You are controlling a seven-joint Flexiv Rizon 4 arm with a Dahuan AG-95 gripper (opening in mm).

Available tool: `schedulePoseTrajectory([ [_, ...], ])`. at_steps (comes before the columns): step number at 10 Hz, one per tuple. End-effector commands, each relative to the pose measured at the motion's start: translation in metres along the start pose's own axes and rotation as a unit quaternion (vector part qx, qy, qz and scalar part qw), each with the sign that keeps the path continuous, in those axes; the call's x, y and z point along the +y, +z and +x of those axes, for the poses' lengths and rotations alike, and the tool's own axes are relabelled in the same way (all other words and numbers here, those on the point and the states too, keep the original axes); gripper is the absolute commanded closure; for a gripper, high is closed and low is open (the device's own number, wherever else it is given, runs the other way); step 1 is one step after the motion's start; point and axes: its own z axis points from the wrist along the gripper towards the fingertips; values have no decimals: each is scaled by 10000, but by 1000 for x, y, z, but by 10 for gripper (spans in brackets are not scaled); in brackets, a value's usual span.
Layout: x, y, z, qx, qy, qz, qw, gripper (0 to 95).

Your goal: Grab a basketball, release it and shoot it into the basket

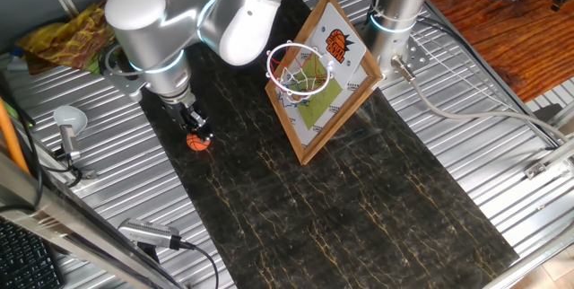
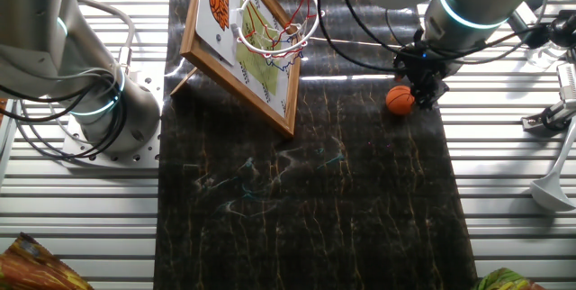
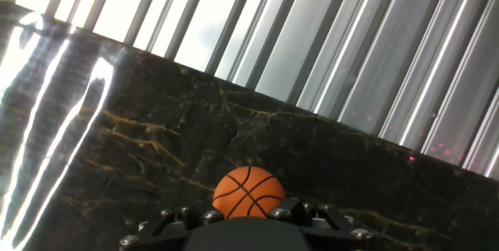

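Observation:
The orange basketball (image 1: 198, 142) with dark seams is at the left edge of the black marble mat (image 1: 341, 208), low against its surface. My gripper (image 1: 195, 133) reaches down over it, its dark fingers closed on the ball's sides. The other fixed view shows the ball (image 2: 400, 100) at the tips of the gripper (image 2: 416, 95). In the hand view the ball (image 3: 249, 191) fills the bottom centre, right against the hand's front edge; the fingertips themselves are hidden. The white hoop and net (image 1: 299, 68) hang from the tilted wood-framed backboard (image 1: 334, 100), to the right of the ball.
The mat lies on a ribbed metal table (image 1: 108, 199). A second arm's base (image 1: 395, 20) stands behind the backboard. A white ladle (image 1: 70, 127) and a cabled tool (image 1: 152, 233) lie left of the mat.

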Motion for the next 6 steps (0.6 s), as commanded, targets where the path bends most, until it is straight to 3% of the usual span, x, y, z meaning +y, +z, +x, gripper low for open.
schedulePoseTrajectory([
  [1, 0, 0, 1, -7, 31, 10, 10000, 380],
  [6, -1, 6, 1, -23, 52, 3, 10000, 380],
])
